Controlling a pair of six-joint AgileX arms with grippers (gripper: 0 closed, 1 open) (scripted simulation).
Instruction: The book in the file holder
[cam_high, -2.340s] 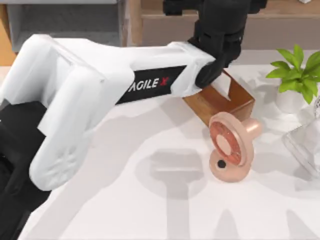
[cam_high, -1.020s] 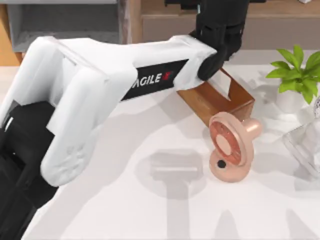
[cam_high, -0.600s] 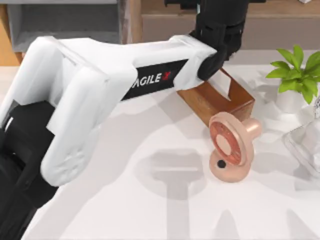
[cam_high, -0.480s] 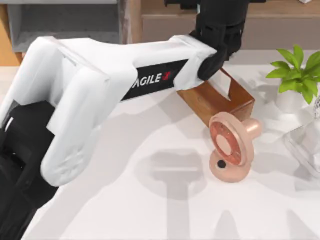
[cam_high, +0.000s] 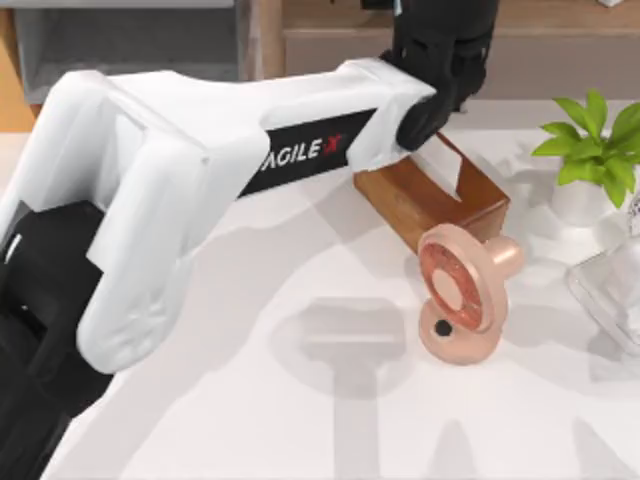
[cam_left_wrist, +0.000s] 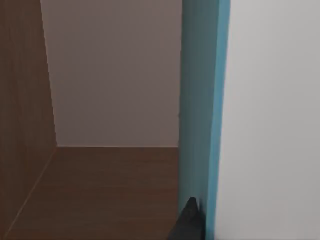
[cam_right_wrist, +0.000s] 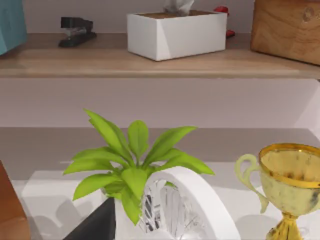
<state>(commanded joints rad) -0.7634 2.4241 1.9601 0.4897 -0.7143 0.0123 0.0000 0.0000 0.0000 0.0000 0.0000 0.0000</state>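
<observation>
The light blue book stands upright close in front of the left wrist camera, its white side beside the blue cover. One dark fingertip rests against the cover, so my left gripper is shut on the book. It is at the back of the table, by the wooden shelf, with brown shelf boards and a pale wall behind the book. The grey file holder sits at the back left, left of the gripper. A dark finger of my right gripper points toward the plant.
A brown wooden tissue box lies partly under the left forearm, and a pink round stand is in front of the box. A green plant and a glass piece are at the right. The shelf carries a stapler, a white box and a wooden block. A gold trophy stands near.
My left arm has edged toward the back of the table, its black wrist farther past the top edge and more of the wooden tissue box uncovered.
</observation>
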